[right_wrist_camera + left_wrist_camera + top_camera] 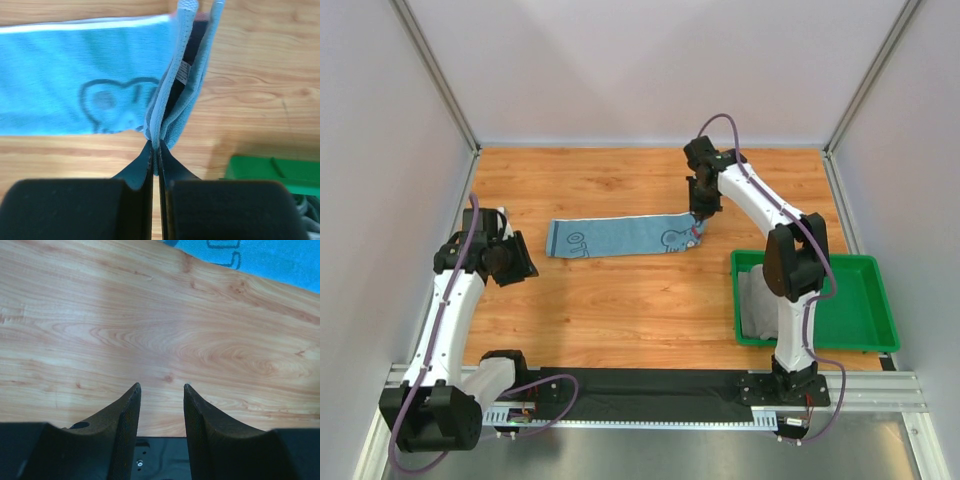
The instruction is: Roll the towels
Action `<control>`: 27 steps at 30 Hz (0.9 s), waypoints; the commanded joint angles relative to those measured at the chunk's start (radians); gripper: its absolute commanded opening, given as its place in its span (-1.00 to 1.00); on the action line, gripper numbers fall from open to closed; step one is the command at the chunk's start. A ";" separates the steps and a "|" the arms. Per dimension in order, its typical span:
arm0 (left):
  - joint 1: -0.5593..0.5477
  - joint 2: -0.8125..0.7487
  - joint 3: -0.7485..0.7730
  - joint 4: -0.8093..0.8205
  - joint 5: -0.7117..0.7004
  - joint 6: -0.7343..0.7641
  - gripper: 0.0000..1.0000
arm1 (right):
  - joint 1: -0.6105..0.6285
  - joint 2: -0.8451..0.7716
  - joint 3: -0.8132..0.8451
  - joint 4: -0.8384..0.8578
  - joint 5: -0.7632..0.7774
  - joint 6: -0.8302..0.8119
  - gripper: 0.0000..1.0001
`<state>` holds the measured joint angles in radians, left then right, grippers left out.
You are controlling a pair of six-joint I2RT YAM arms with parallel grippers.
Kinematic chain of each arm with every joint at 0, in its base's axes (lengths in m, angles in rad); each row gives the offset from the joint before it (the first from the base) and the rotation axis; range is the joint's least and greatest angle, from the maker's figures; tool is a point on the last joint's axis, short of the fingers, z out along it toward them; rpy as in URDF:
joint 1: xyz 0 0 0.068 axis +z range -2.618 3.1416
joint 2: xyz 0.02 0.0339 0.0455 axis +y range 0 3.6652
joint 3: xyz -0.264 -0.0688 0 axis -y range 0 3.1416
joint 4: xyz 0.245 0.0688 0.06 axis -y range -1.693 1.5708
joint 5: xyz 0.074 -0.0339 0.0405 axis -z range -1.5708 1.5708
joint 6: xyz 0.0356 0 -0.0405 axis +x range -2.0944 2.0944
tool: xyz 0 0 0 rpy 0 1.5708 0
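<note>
A light blue towel (620, 238) with dark outlined drawings lies stretched flat on the wooden table, folded to a narrow strip. My right gripper (699, 222) is shut on its right end and lifts that end into a bunched fold (182, 85). The rest of the towel (85, 102) lies flat to the left in the right wrist view. My left gripper (520, 262) is open and empty, well above bare wood to the left of the towel; the towel's left end (260, 257) shows at the top of the left wrist view. A grey towel (755, 305) lies in the green tray.
A green plastic tray (865, 325) stands at the right front of the table; its corner shows in the right wrist view (272, 172). White walls with metal posts enclose the table. A black strip (650, 395) runs along the near edge.
</note>
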<state>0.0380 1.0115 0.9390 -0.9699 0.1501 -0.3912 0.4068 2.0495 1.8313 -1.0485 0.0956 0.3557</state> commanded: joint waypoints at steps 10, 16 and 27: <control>-0.004 -0.071 -0.006 0.010 -0.033 -0.028 -0.08 | 0.230 0.113 0.468 -0.136 -0.055 0.032 -0.99; -0.003 -0.080 -0.005 0.005 -0.066 -0.035 -0.08 | 0.290 0.186 0.589 -0.124 -0.135 0.051 -0.99; -0.004 -0.079 -0.005 0.008 -0.080 -0.035 -0.10 | 0.369 0.222 0.602 0.014 -0.252 0.108 -0.99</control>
<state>0.0376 0.9489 0.9165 -0.9684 0.0776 -0.4171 0.7559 2.2608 2.3787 -1.1152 -0.1040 0.4301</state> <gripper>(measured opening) 0.454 0.014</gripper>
